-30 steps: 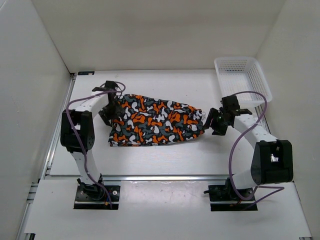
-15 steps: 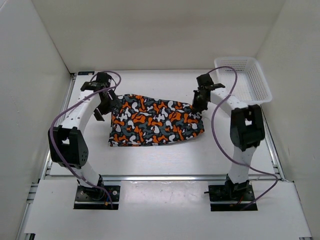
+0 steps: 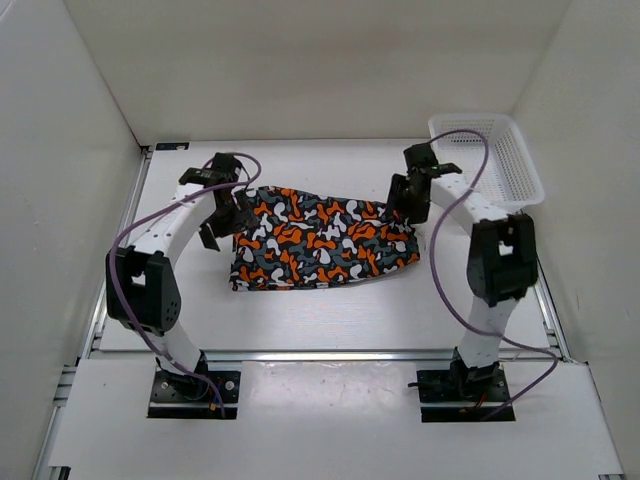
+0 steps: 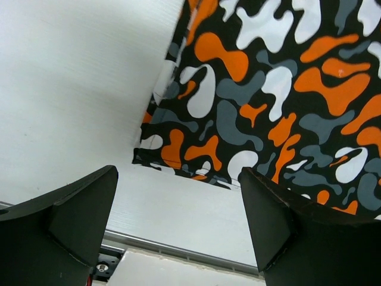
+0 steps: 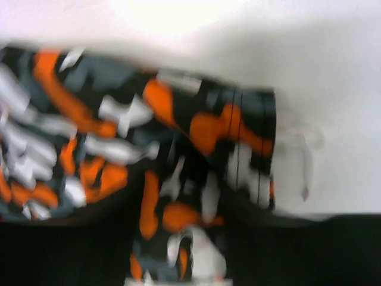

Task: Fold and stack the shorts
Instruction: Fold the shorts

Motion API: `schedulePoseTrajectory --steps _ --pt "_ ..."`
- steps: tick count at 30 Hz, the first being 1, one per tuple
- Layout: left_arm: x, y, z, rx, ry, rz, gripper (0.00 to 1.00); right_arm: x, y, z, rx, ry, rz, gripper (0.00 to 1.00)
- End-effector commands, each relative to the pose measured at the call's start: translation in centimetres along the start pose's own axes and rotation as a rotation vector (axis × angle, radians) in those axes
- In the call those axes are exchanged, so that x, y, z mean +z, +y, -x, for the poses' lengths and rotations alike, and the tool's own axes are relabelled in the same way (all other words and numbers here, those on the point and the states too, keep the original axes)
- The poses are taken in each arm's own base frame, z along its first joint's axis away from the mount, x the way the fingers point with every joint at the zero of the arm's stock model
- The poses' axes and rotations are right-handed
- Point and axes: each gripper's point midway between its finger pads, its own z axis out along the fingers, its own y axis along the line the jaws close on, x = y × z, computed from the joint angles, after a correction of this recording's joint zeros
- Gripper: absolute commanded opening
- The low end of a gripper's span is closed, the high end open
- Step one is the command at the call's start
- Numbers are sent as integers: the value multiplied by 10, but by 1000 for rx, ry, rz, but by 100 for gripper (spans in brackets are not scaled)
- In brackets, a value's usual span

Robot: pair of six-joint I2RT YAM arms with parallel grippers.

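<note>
Lying flat on the table [image 3: 300, 310], the shorts [image 3: 320, 240] stretch across the centre of the top view, long side running left-right. L gripper [image 3: 228, 212] sits at their left edge, fingers [image 4: 71, 208] wide apart w/ nothing between; in its wrist view a cloth corner fills the upper right, bare table at left. R gripper [image 3: 403, 205] is at the shorts' upper-right corner. Its wrist view is blurred: fabric runs down toward bottom centre, but can't tell if it's clamped. White mesh basket [image 3: 520, 170] is in the upper right, apart from the shorts.
</note>
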Motion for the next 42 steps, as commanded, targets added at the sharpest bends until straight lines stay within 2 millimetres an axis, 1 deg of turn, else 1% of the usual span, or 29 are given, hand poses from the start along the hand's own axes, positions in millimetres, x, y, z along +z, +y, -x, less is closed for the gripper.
schedulePoseTrajectory --steps 1,2,3,4,5,6,7,8,11,13,15,16,19,20,24,25,26,28,29,31,32,33,34,36,37,39,40,41,42 --pt "0 -16 -3 42 -1 -31 95 -68 2 13 -5 -131 42 70" --pt "4 -19 -7 46 11 -25 95 -77 -6 4 12 -137 41 73" --pt "6 -20 -6 47 15 -22 95 -81 -9 -2 12 -134 39 75" --pt "6 -22 -4 45 8 -28 95 -82 -18 -4 35 -145 25 76" --pt "5 -26 -7 54 14 -38 95 -82 -34 -19 59 -120 11 76" --pt "7 -24 -9 55 21 -32 95 -80 -41 -24 76 -116 17 79" --pt "7 -27 -9 54 21 -46 95 -83 -59 -23 110 -123 21 79" --pt "7 -27 -9 54 21 -46 95 -74 -63 -46 131 -55 77 79" --pt "7 -31 -9 61 14 -55 95 -66 -73 -53 209 -41 221 82" --pt "10 -31 -10 63 22 -48 95 -59 -63 -62 230 -12 313 83" --pt "9 -34 -13 72 29 -58 95 -53 -61 -65 243 -2 334 83" --pt "13 -36 -12 71 25 -61 95 -46 -61 -62 241 -8 335 83" --pt "16 -38 -10 71 23 -63 95 -25 -62 -65 264 33 334 83" --pt "14 -42 -9 69 23 -78 95 -20 -61 -65 277 43 344 83" --pt "13 -42 -9 69 23 -78 95 2 -59 -66 328 79 361 76" --pt "13 -42 -9 69 23 -78 95 4 -54 -65 328 79 367 73" --pt "15 -40 -12 71 30 -73 95 6 -57 -65 329 72 350 65" --pt "15 -40 -12 71 30 -73 95 12 -60 -67 332 72 312 51" --pt "15 -40 -12 71 30 -73 95 14 -57 -64 320 64 310 33" --pt "15 -41 -13 71 36 -80 95 15 -58 -64 321 61 301 16" --pt "15 -41 -13 71 36 -80 95 11 -57 -61 317 48 306 4" --pt "15 -41 -13 71 36 -80 95 10 -59 -65 321 56 293 0" --pt "12 -41 -12 70 29 -85 95 9 -60 -67 321 56 293 0" --pt "15 -41 -13 70 29 -85 94 -1 -64 -67 323 43 259 0" --pt "15 -41 -13 70 29 -85 93 -4 -67 -72 315 46 244 0" --pt "23 -38 -10 71 18 -53 93 -20 -71 -77 302 38 215 0" --pt "25 -37 -5 70 15 -51 91 -26 -74 -78 284 31 203 0" --pt "32 -31 -2 53 29 -32 87 -37 -73 -80 261 17 207 0" --pt "32 -30 6 47 12 -41 83 -44 -75 -88 259 43 197 0"
